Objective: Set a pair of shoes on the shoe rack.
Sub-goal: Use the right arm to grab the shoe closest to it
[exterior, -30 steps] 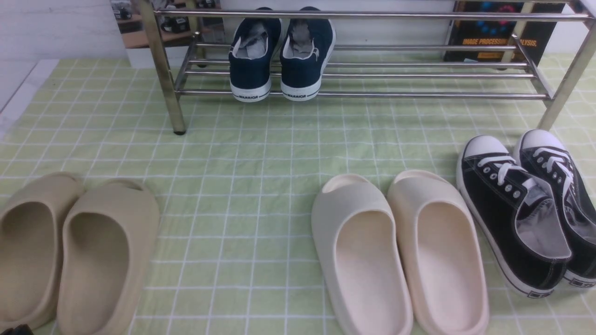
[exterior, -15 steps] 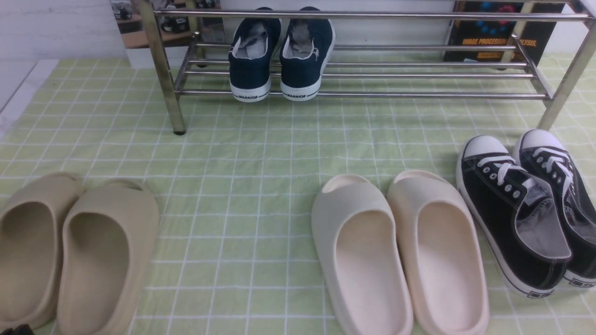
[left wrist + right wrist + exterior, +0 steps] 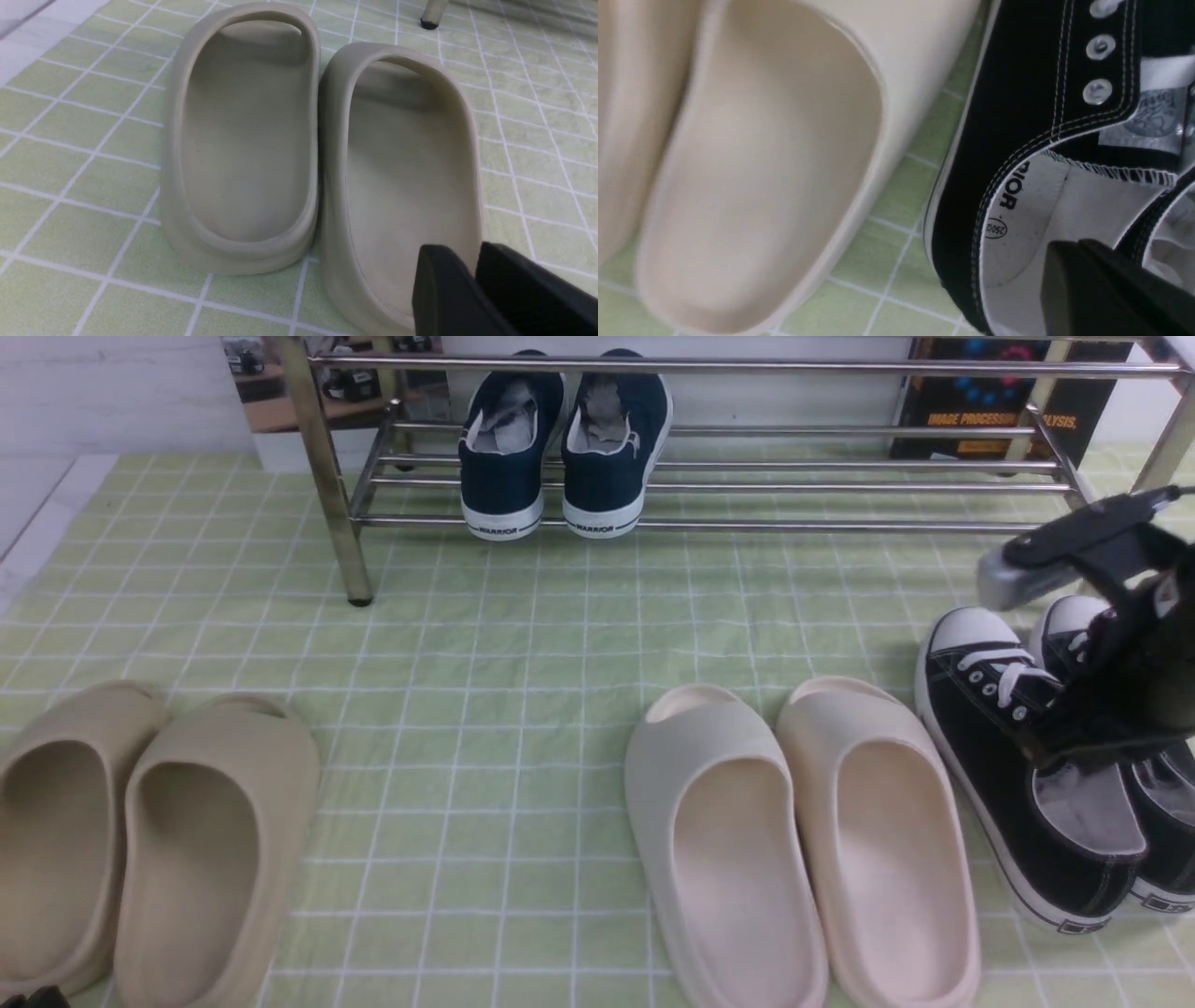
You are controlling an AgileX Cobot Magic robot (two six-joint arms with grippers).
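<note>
The pair of shoes, two black canvas sneakers with white toe caps, lies on the cloth at the right; the left one (image 3: 990, 728) sits beside the right one (image 3: 1074, 614). My right arm (image 3: 1139, 653) reaches over them. In the right wrist view my right gripper (image 3: 1069, 245) hangs over the grey-lined opening of a black sneaker (image 3: 1017, 93), its fingers together and holding nothing. The chrome shoe rack (image 3: 747, 525) stands at the back. My left gripper (image 3: 476, 254) hovers over a beige slipper (image 3: 406, 177), a narrow slit between its fingers, nothing in it.
Navy sneakers (image 3: 560, 448) stand on the rack's left part. Two cream slippers (image 3: 803, 840) lie just left of the black sneakers, nearly touching them. Two beige slippers (image 3: 140, 840) lie at the near left. A rack leg (image 3: 341, 523) stands on the green checked cloth.
My right arm has come into the front view from the right and now covers part of the black sneakers. The shoes and slippers have not moved.
</note>
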